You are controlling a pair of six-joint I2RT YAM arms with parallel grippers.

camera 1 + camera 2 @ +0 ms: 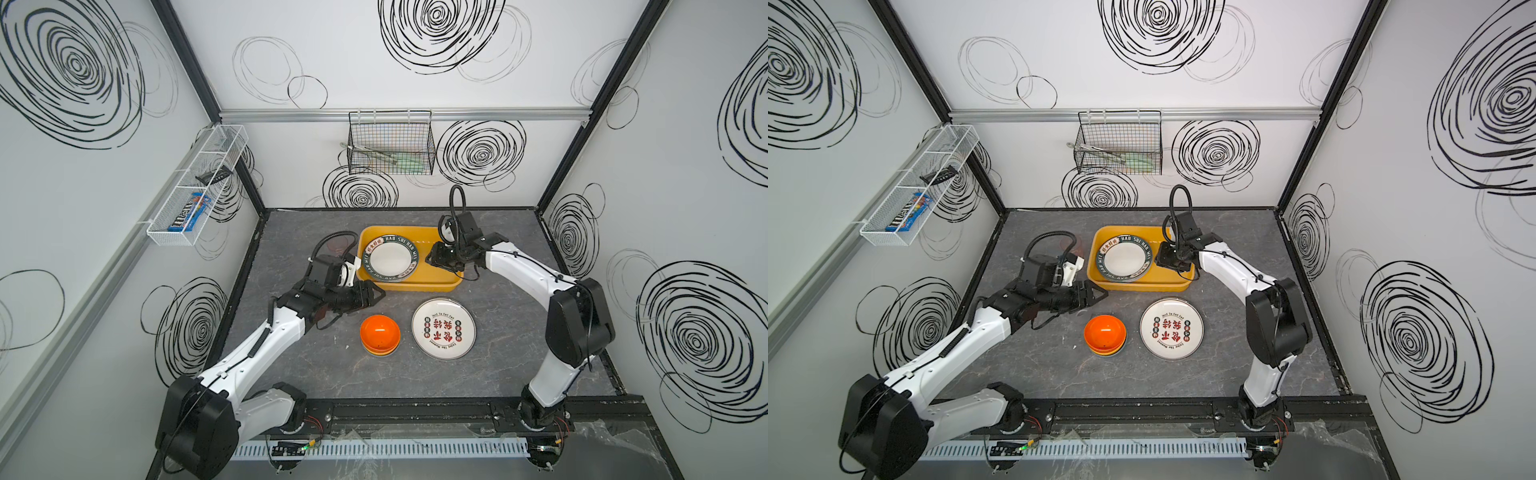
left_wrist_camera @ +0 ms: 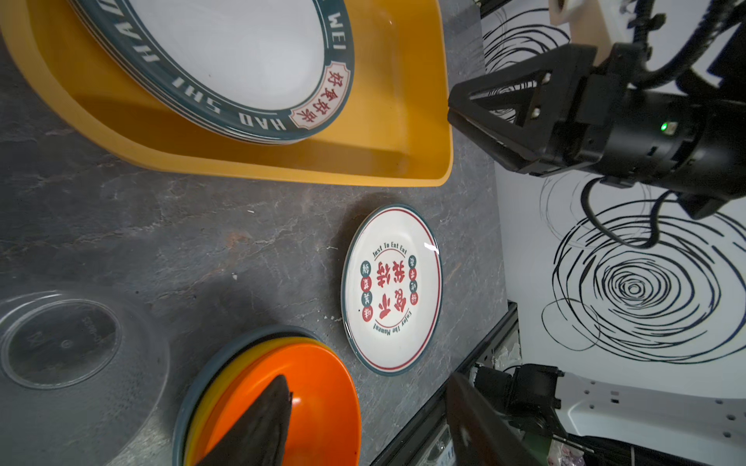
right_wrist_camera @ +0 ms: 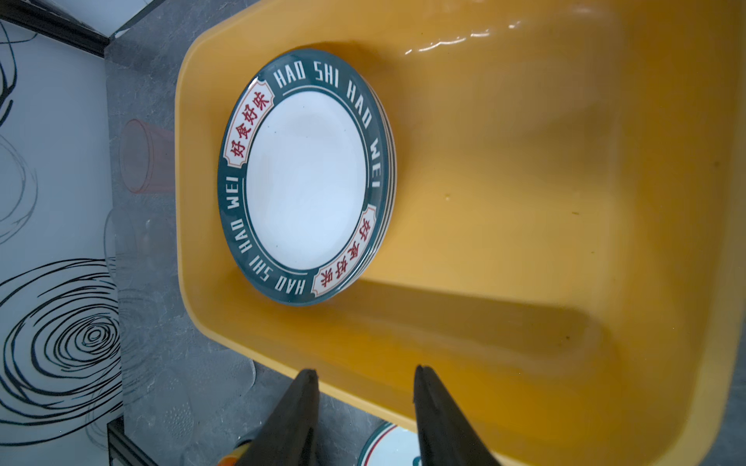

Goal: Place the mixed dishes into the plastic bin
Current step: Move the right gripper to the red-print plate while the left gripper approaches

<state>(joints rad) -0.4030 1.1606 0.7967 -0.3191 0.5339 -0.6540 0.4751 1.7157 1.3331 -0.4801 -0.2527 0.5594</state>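
We're looking down on the dark tabletop, and the yellow-orange plastic bin sits at 12 o'clock from the centre. A stack of green-rimmed plates lies flat inside it, toward its 9 o'clock end. The right hand hangs at 3 o'clock of that stack, and in the right wrist view we see its two fingers spread apart over the bin's rim, with nothing between them. The left hand hovers just outside the bin's near wall, at 12 o'clock of the stacked bowls, orange on top. Its fingers gape wide and hold nothing. The plate with red characters lies on the tabletop at 3 o'clock of the bowls, close but apart. A pinkish cup stands outside the bin, and a clear cup sits near the bowls
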